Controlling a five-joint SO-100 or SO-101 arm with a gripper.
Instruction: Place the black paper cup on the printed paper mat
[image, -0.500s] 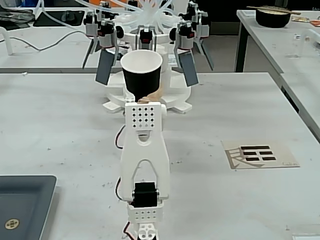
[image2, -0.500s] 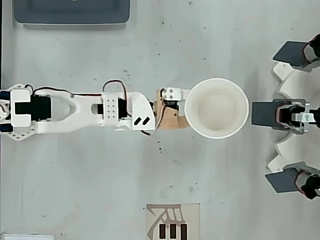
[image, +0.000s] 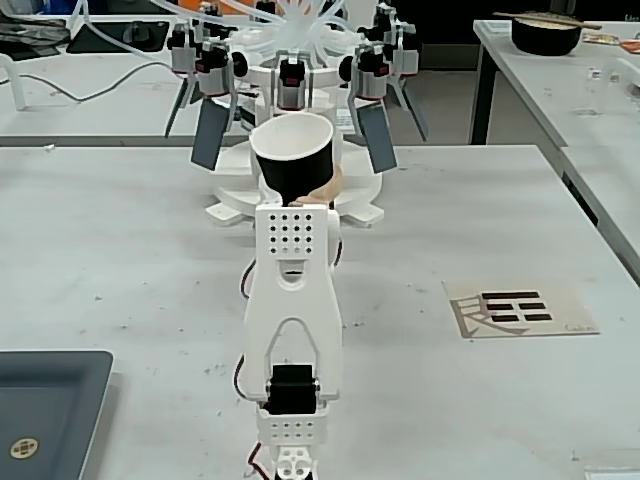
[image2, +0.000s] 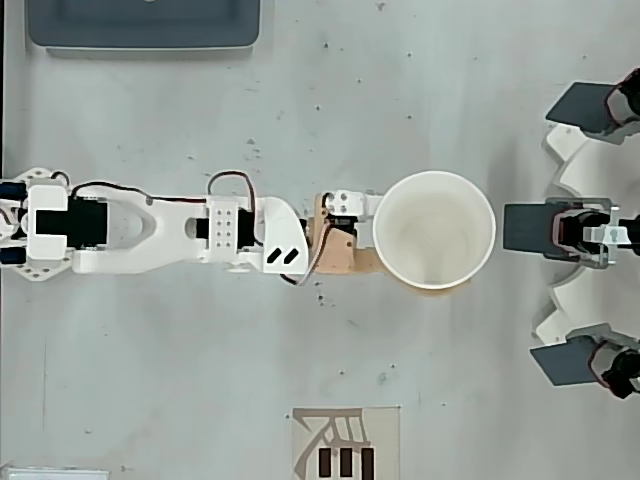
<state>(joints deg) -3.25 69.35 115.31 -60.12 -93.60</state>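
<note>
One cup (image: 293, 152) sits upright in the gripper (image2: 420, 270), whose fingers are clamped on its sides. It is raised above the table (image: 120, 250), well apart from the mat (image: 518, 308).

1 black paper cup (image: 291, 152), 1 printed paper mat (image: 518, 308), 1 grey tray (image: 45, 410), 1 bowl (image: 546, 34).
</note>
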